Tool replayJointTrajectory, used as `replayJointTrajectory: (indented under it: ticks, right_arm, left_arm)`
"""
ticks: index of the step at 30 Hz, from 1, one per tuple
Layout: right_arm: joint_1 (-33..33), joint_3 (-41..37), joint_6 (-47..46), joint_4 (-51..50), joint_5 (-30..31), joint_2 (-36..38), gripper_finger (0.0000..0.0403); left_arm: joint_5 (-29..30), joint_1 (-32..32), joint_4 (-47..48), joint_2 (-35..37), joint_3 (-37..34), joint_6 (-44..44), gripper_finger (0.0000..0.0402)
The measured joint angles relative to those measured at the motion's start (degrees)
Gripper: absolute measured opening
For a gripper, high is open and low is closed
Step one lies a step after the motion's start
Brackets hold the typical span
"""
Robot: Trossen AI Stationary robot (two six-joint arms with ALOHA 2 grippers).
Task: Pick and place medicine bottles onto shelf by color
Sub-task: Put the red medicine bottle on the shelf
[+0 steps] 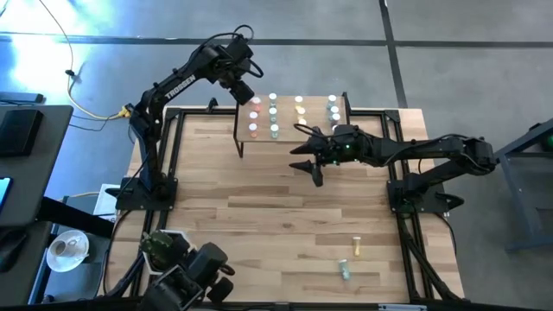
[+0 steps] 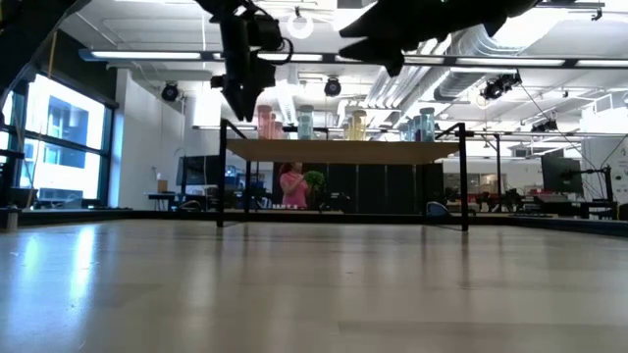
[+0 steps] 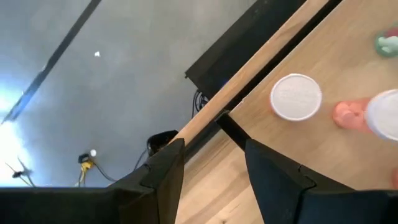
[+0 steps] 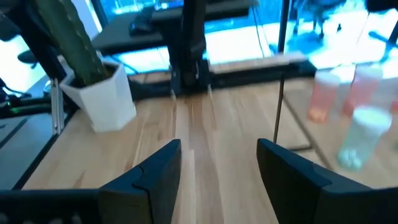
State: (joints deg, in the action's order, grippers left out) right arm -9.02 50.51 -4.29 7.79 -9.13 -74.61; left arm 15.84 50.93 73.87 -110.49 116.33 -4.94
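Observation:
The shelf (image 1: 289, 138) stands at the table's far middle on thin black legs. Medicine bottles stand on it in rows: pink (image 1: 255, 115), green (image 1: 273, 117), yellow (image 1: 300, 111), blue-grey (image 1: 333, 111). Two more bottles, a yellow one (image 1: 357, 249) and a green one (image 1: 345, 269), lie on the table at the near right. My left gripper (image 1: 244, 92) hangs open above the shelf's far left corner, next to a white-capped pink bottle (image 3: 296, 96), with nothing between its fingers (image 3: 165, 171). My right gripper (image 1: 308, 162) is open and empty, just in front of the shelf's near edge.
A white pot with a green plant (image 1: 161, 245) stands at the table's near left corner and also shows in the right wrist view (image 4: 102, 93). The black frame rail (image 1: 173, 155) runs along the table's sides. Bare wood lies between the shelf and the two loose bottles.

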Motion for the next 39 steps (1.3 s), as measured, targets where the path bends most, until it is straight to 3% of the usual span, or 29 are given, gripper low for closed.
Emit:
replayJointTrajectory:
  ticks: [6,14,19,29,39]
  right_arm:
    - [-2.2,4.6,0.6,-2.9,0.0,0.0,0.0201]
    - [-7.6,10.6,4.6,-9.7,0.0,0.0,0.0201]
    - [-10.3,11.7,4.3,-12.1,0.1,0.0,0.0201]
    - [-11.3,11.7,5.4,-15.0,0.0,0.0,0.0201]
    - [-11.3,11.7,5.8,-15.3,0.0,0.0,0.0201]
  left_arm:
    - [-1.8,-0.9,-1.2,3.1,0.0,-2.8,0.0159]
    - [-18.6,-1.9,-7.0,8.2,0.0,-5.1,0.0159]
    - [-24.5,-3.2,-8.3,9.7,0.0,-6.5,0.0159]
    - [-24.8,-4.4,-15.7,9.6,-1.8,-6.8,0.0159]
    - [-23.4,0.1,-23.7,9.5,-5.1,-4.1,0.0159]
